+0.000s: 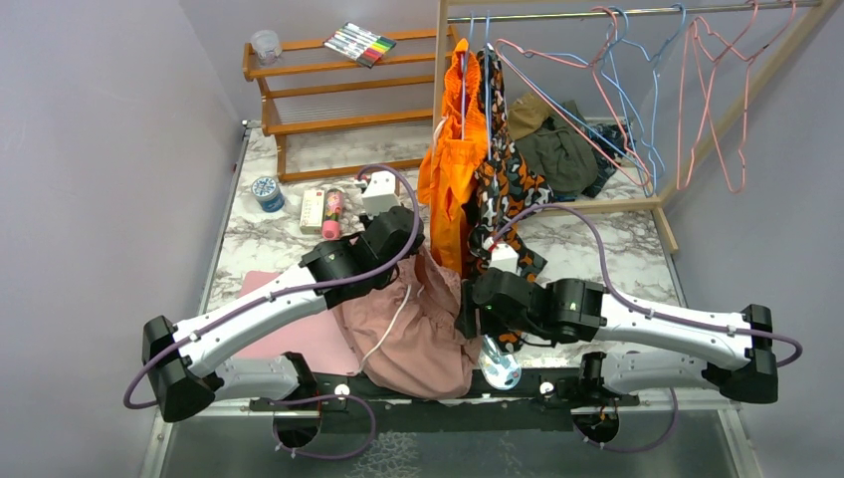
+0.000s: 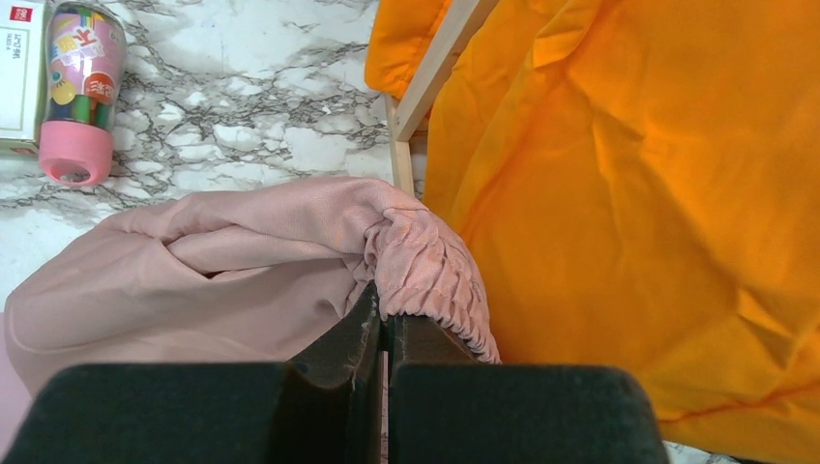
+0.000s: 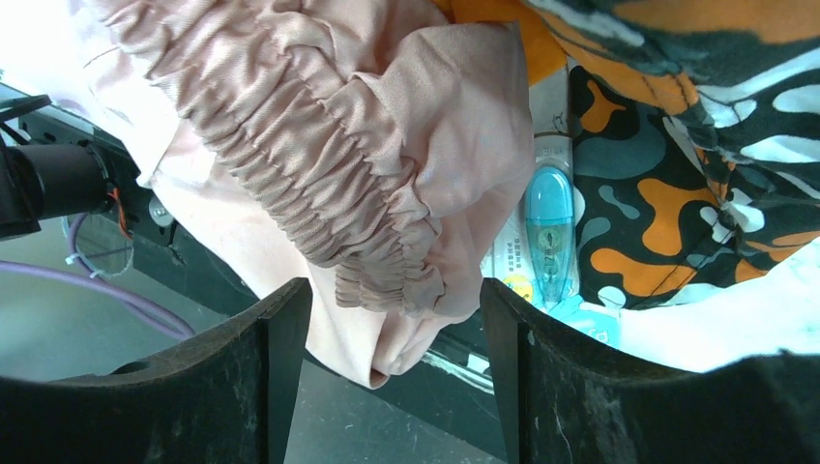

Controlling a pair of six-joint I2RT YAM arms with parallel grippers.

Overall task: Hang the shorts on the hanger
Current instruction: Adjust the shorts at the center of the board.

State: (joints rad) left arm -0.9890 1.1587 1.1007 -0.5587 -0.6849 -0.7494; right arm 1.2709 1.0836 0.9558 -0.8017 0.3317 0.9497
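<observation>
At the lower left of the overhead view a pink mat [image 1: 289,344] lies on the marbled desk [image 1: 259,244]. Above it a round tin [image 1: 267,192], a white box [image 1: 313,209] and a pink-capped bottle [image 1: 333,212] sit in a row.

Just right of the bottle, the left hand [image 1: 416,244] is closed tight on the gathered waistband of the shorts [image 1: 418,334]. Its own camera shows the two fingers [image 2: 338,338] pressed together, the ruched pink edge pinched at their tips and the rest of the fabric bunched to the left. From that grip the shorts hang down through the lower middle of the frame, reaching the near edge of the desk, with a white drawstring trailing down the front.

Just behind them an orange garment [image 1: 448,169] and a camouflage garment [image 1: 508,184] hang from the rail [image 1: 557,14].

The right hand [image 1: 466,304] sits at the right side of the shorts with its jaws wide apart. In its camera a fold of waistband hangs between the fingers [image 3: 276,367], not clamped. A blue correction-tape roller [image 3: 548,232] lies beside the camouflage cloth.

At the upper right a pink hanger [image 1: 683,129] hangs on the rail, well apart from the shorts.
</observation>
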